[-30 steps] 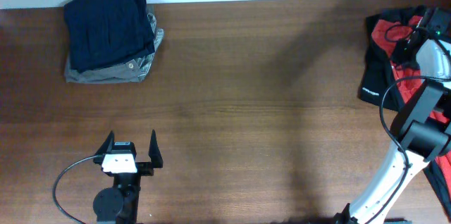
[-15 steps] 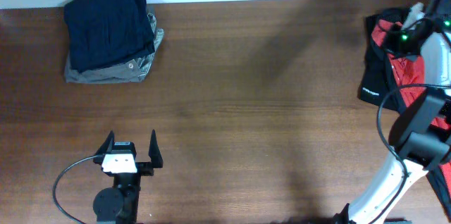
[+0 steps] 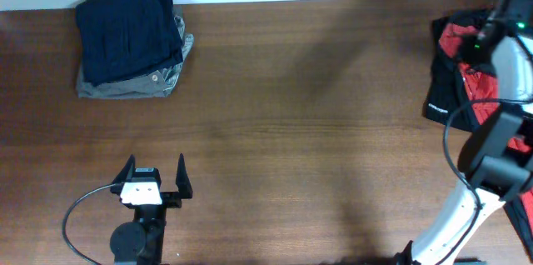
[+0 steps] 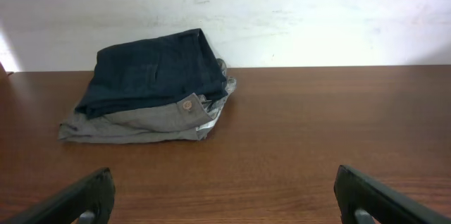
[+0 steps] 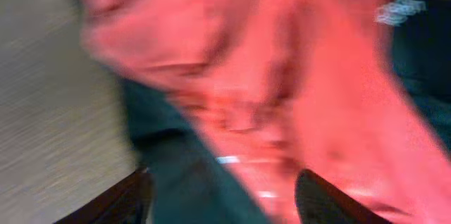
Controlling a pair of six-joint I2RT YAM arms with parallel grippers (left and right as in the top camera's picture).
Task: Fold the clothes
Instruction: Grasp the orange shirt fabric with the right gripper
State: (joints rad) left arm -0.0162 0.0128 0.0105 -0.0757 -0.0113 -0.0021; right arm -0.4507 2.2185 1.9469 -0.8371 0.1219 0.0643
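Orange-red T-shirt (image 3: 450,42) bunched at right frame edge, right jaws over it; I cannot tell their grip. Left jaws open.

Orange-red T-shirt (image 3: 450,42), black garment (image 3: 437,98), navy garment (image 3: 125,32) over grey garment (image 3: 125,87), brown wood-grain table (image 3: 291,115).

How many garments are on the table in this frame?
4: navy garment stacked on grey garment, back left; red T-shirt heaped with black garment, right edge. More may hide under the right arm.
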